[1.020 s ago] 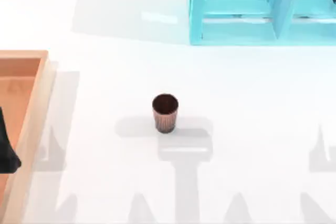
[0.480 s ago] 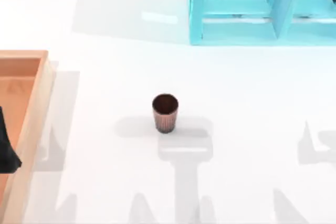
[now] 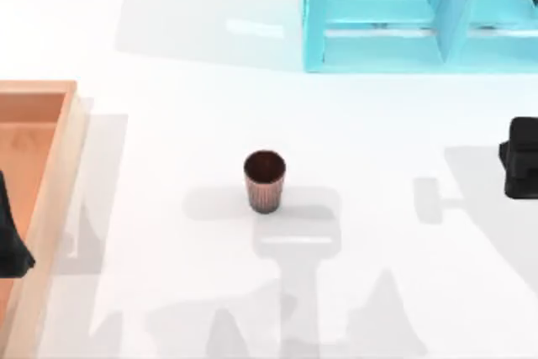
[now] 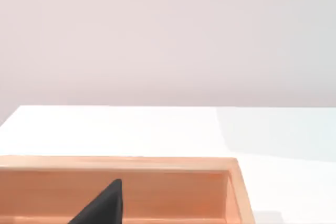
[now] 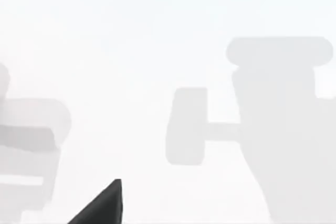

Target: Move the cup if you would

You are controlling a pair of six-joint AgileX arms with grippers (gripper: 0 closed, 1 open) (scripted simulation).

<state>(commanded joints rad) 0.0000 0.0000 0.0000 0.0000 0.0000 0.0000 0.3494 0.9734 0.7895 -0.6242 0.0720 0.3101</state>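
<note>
Right arm (image 3: 523, 157) entered at right edge, end effector state unclear; cup (image 3: 265, 180) upright, mouth up.

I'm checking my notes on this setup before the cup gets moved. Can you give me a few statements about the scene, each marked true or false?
1. The cup stands upright on the table. True.
2. The right gripper holds the cup. False: it is at the table's right edge, apart from the cup.
3. A wooden tray lies at the table's left. True.
4. The cup sits inside the blue shelf. False: it stands on open table.
</note>
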